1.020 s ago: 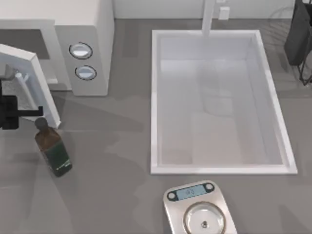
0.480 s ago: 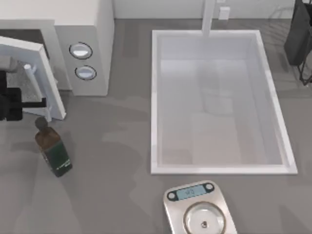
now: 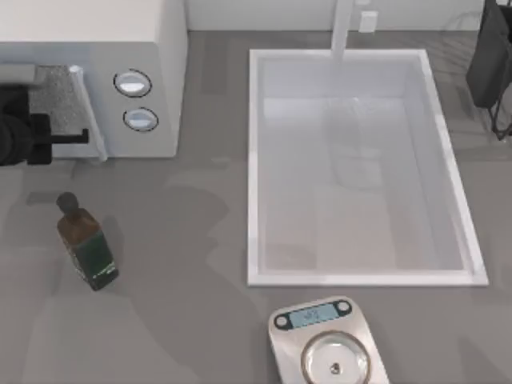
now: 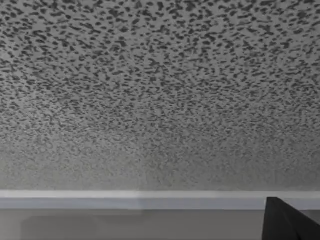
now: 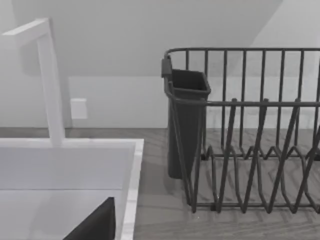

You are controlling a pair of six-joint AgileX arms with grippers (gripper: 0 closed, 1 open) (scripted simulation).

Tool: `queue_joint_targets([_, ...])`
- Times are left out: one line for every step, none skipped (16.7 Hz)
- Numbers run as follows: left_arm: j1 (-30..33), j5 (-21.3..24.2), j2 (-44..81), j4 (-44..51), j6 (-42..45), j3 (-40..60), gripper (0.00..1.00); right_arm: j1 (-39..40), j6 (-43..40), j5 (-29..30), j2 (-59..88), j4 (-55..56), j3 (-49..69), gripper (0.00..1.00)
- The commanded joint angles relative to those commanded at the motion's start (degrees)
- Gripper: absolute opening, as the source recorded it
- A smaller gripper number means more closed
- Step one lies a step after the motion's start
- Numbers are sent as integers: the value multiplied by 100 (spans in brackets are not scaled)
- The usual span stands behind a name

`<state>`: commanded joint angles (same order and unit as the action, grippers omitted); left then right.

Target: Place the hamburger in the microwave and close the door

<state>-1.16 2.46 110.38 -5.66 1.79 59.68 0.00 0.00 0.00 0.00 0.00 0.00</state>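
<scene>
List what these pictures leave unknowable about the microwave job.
- Microwave interior: hidden by the door in the top and left wrist views, so no hamburger can be confirmed.
- Left tool: finger state unclear in the top view.
- Scale: cut off by the top view's bottom edge.

white, grey and black things on a grey counter (image 3: 184, 240)

the microwave (image 3: 120, 32) is white, with two silver-ringed dials on a pale grey panel. the door (image 4: 160, 100) window is grey with dark speckles and has a white frame. the sink (image 3: 254, 160) is white. the bottle (image 3: 88, 246) is brown on top with a dark green label. the scale (image 3: 324, 344) is silver. the dish rack (image 5: 250, 150) is dark grey wire. the left gripper (image 3: 68, 138) is black.
</scene>
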Motion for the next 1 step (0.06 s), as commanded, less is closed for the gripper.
queue_joint_targets([0,-2,17,1,-1,20,0,0,0,0,0,0,0,100])
